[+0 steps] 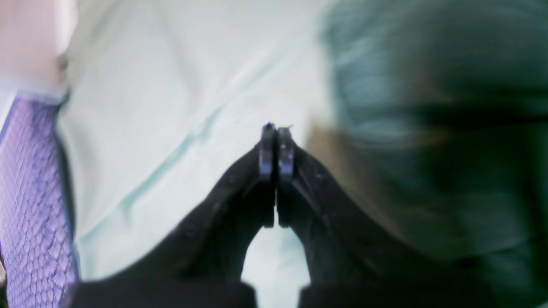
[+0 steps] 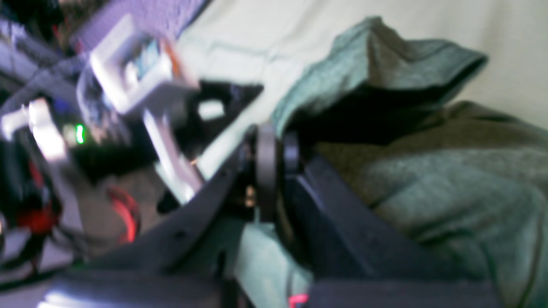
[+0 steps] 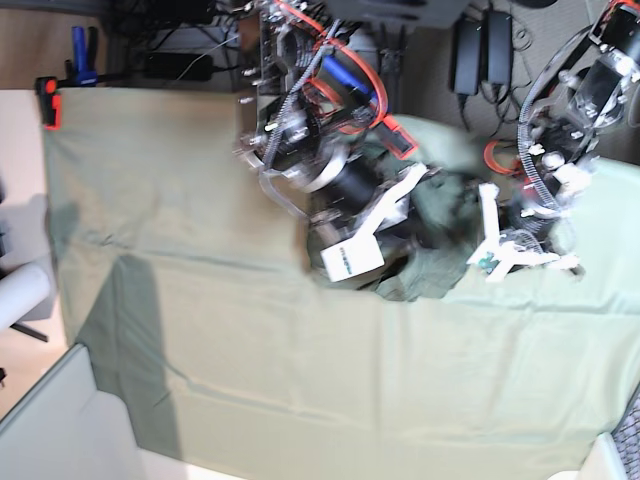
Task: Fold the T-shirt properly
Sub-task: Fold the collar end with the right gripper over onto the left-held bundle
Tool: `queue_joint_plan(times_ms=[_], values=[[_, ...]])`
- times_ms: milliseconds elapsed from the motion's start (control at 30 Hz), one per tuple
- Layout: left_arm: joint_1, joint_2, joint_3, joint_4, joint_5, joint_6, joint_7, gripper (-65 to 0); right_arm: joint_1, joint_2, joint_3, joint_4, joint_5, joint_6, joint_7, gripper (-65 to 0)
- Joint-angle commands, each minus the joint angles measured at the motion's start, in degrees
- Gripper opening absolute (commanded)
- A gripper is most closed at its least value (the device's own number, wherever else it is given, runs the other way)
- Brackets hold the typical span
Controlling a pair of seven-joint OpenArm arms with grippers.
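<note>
T-shirt (image 3: 440, 250) bunched, arms overhead, tablecloth (image 3: 250, 350) apparently creased

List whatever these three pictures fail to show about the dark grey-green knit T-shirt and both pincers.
- Base view: most of the dark grey-green knit T-shirt is covered by the arms, so its fold state is unreadable.
- Right wrist view: motion blur; right pincer looks shut against the shirt, but whether it pinches cloth is unclear.
- Left wrist view: left pincer shut and empty over the pale mint cloth sheet; the shirt is a smear, cut off at the right edge.
</note>
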Motion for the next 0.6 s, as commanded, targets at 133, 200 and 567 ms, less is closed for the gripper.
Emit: queue_joint_plan(times_ms=[133, 200, 567], values=[[0.8, -0.4, -8.3, 1.2, -2.5, -1.7, -1.0, -65.0, 0.7, -0.5, -5.2, 0.4, -3.2, 1.0, 2.7, -65.0], [1.0, -0.3, -10.9, 1.2, -5.3, -2.7, -1.0, -65.0, 0.7, -0.5, -6.1, 0.1, -3.2, 1.0, 2.6, -65.0], [1.0, -0.3, -19.5, 1.2, -13.5, -10.2, -0.5, -65.0, 0.7, -0.5, -9.1, -0.5, -1.1, 1.0, 5.0, -26.5]])
